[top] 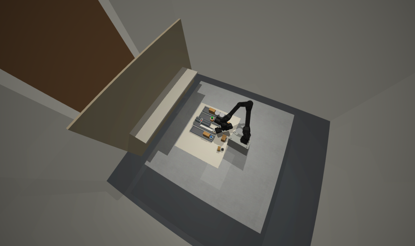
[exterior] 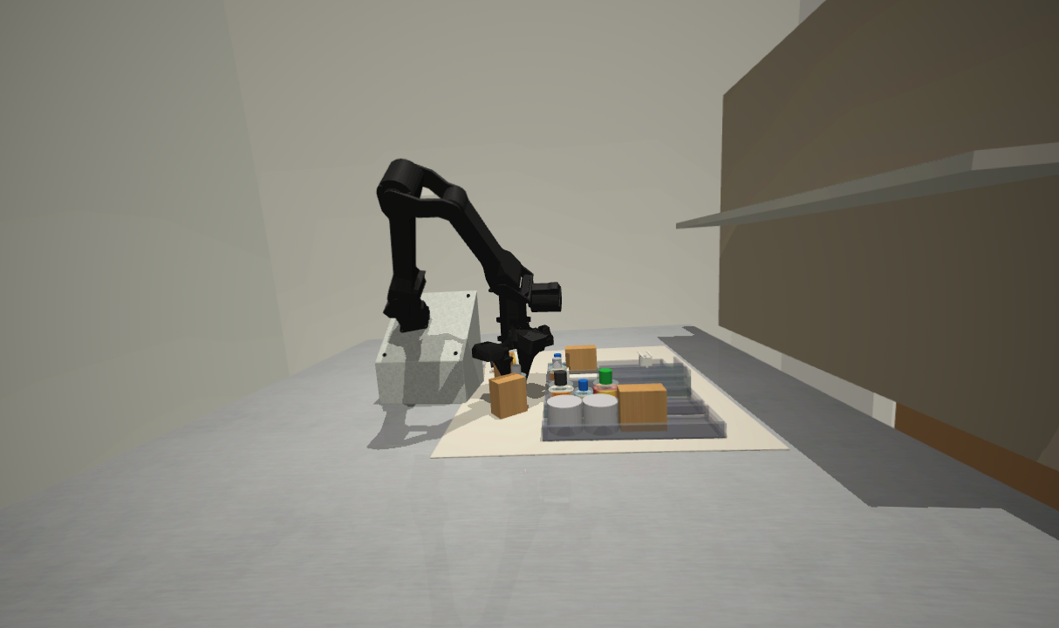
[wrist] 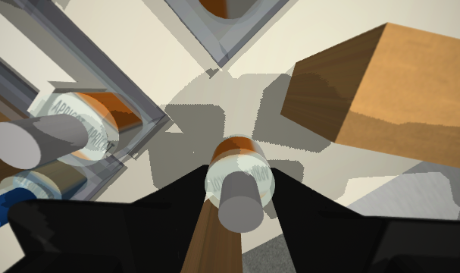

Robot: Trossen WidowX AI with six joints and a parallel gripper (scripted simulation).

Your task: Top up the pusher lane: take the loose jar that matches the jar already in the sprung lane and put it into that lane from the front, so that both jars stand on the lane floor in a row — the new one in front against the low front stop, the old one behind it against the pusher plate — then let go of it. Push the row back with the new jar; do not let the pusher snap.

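Evidently, the picking-up has begun: the jaws are closed around the loose clear jar with a grey cap and orange contents, gripping it in front of the lanes. Whether its base is clear of the mat I cannot tell.

The matching jar with orange contents and a pale grey cap, lettered APRICOT, stands at the front of the grey sprung lane. So selection and grasp look done; the carry, the push back against the spring, the seating behind the low front stop and the gentle release remain.

Under the lanes lies a flat cream mat, on a mottled grey tabletop. The speckled grey pedestal bears the black arm. Beyond the lanes rises a tall olive-brown panel with a pale shelf; plain grey-beige walls surround everything, and shadows fall across the mat and tabletop.
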